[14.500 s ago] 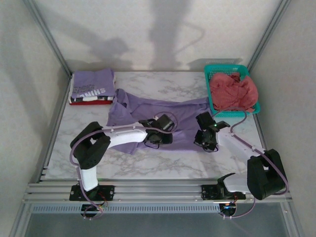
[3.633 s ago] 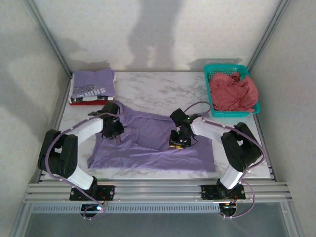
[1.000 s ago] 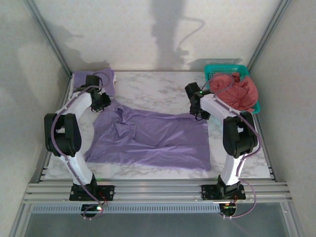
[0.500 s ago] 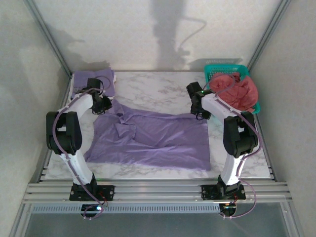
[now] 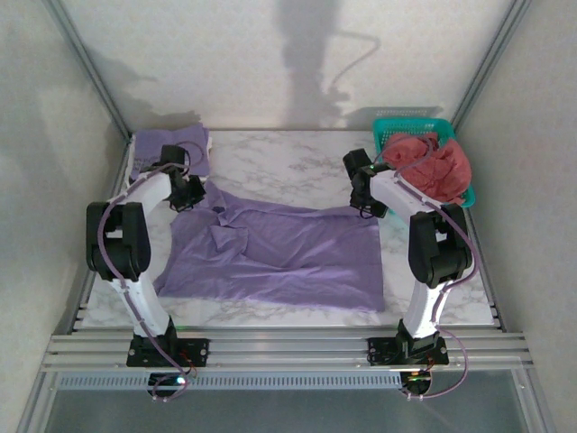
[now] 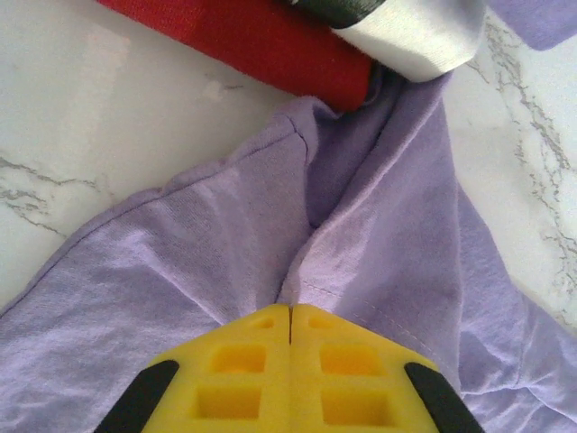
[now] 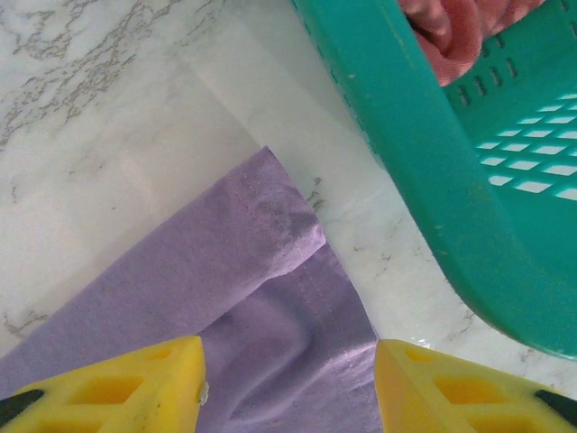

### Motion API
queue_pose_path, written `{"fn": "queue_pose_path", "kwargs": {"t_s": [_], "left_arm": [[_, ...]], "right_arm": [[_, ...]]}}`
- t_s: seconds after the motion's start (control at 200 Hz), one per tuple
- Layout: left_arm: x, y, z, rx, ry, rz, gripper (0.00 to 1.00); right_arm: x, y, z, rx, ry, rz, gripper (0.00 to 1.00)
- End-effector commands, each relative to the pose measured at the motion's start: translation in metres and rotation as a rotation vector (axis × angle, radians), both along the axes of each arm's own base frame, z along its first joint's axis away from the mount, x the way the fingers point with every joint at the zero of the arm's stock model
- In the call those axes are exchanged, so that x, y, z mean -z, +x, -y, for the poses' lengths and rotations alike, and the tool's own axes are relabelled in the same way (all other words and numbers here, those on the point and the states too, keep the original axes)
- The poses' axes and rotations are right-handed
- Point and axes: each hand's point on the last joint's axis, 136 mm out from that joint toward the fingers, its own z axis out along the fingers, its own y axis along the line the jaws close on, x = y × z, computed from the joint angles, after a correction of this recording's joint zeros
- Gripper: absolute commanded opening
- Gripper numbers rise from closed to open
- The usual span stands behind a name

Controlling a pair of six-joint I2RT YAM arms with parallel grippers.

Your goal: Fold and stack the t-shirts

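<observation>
A lavender t-shirt [image 5: 279, 257] lies spread flat on the marble table. At its far left corner, my left gripper [image 5: 191, 196] is shut, and the left wrist view shows the yellow fingertips [image 6: 290, 311] pinching a raised fold of the lavender cloth [image 6: 225, 234]. My right gripper [image 5: 365, 206] is over the far right corner. It stands open in the right wrist view [image 7: 288, 361], its fingers on either side of the shirt's hemmed corner [image 7: 279, 234]. A stack of folded t-shirts [image 5: 167, 146] with a purple one on top sits at the back left; its red layer [image 6: 243, 41] lies just beyond the pinched fold.
A teal mesh basket [image 5: 392, 131] at the back right holds a crumpled coral-pink t-shirt [image 5: 433, 167]. Its wall [image 7: 433, 180] stands close to the right of my right gripper. Bare marble [image 5: 288, 162] lies between the stack and the basket. Enclosure walls surround the table.
My left gripper has closed onto the fold at the shirt's far left corner. Both arms have shifted slightly; the right gripper stays open over the far right corner.
</observation>
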Motion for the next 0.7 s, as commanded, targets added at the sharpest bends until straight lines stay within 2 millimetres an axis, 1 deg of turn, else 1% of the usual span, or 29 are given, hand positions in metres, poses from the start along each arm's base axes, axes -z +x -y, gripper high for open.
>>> {"fn": "queue_pose_path", "kwargs": {"t_s": [0.0, 0.04, 0.13, 0.375, 0.461, 0.696], "left_arm": [[-0.043, 0.010, 0.001, -0.010, -0.010, 0.090, 0.00], [-0.048, 0.011, 0.001, -0.010, -0.012, 0.095, 0.00], [-0.053, 0.012, 0.001, -0.008, -0.016, 0.098, 0.00], [-0.046, 0.007, 0.003, -0.002, -0.025, 0.082, 0.00], [-0.047, 0.005, 0.003, -0.002, -0.027, 0.086, 0.00], [-0.047, 0.001, 0.004, 0.004, -0.026, 0.082, 0.00]], "right_arm": [[0.000, 0.008, 0.004, 0.047, -0.006, 0.025, 0.52], [0.003, 0.009, 0.002, 0.051, 0.001, 0.021, 0.51], [0.007, 0.011, 0.000, 0.058, 0.009, 0.017, 0.49], [0.020, 0.014, -0.003, 0.073, 0.013, 0.013, 0.46], [0.026, 0.017, -0.005, 0.058, 0.016, 0.009, 0.45], [0.035, 0.025, -0.011, 0.033, 0.021, 0.014, 0.44]]}}
